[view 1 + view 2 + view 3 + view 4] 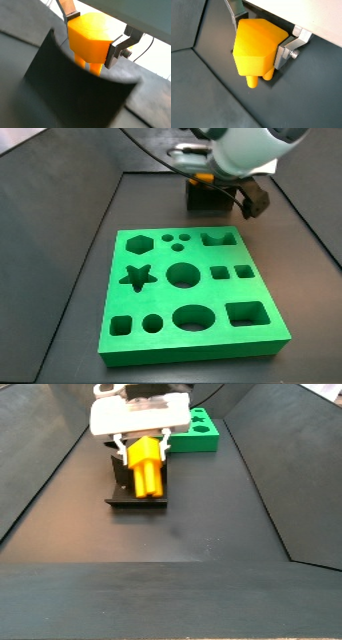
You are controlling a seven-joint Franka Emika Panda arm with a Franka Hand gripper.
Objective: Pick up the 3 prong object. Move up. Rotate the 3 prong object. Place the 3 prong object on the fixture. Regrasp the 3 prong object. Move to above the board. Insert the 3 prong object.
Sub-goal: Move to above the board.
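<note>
Orange-yellow and blocky, the 3 prong object (256, 47) sits clamped between the jaws of the gripper (258, 42), a silver finger (290, 50) pressed against one flank and another finger (67, 9) against the opposite one. In both wrist views its short prongs (256, 80) point away from the camera toward the dark floor; one wrist view shows them clear and whole, while in the other (87, 64) they dip behind the curved dark wall of the fixture (77, 85), which fills the foreground there.

A side view (144, 469) gives the wider setting: the piece hangs upright under the white gripper body (136, 417), its lower end over the fixture (138, 494), a dark bracket on a base plate standing on the worktop (201, 534). Whether the prongs actually touch the plate cannot be told. Behind it, a corner of the green board (201, 432) shows.

From the other side, the board (187, 293) lies in full, with its star, hexagon, circle and square cutouts, and the fixture (211, 196) stands just beyond its far edge. Here the piece is nearly hidden, only a sliver of orange (201, 175) showing beneath the arm's rounded white wrist (247, 148), which comes down from above and holds the gripper (207, 178) at a strong tilt.
</note>
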